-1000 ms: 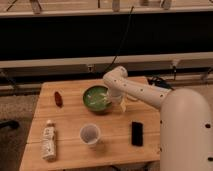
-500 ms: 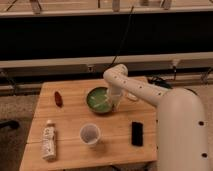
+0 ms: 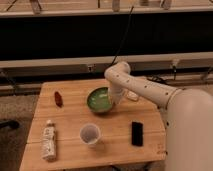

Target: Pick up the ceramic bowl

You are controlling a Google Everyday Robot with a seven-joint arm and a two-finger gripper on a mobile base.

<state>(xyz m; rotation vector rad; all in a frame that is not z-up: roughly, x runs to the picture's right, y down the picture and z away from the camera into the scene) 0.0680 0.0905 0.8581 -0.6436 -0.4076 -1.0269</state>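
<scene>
Reached down at right rim of ceramic bowl [image 3: 99, 100] with gripper [image 3: 115, 101] on wooden table [image 3: 70, 125]; jaw state impossible to tell, bowl apparently tilted.

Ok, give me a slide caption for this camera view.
Robot gripper at the right rim of the green ceramic bowl on a wooden table, beside a plastic cup, bottle and black phone.

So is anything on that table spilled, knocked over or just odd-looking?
Nothing spilled. The round green ceramic bowl looks tipped, its inside facing the camera, with the robot's gripper at its right rim. The pale plastic bottle lies on its side near the front left. The clear plastic cup stands upright.
</scene>
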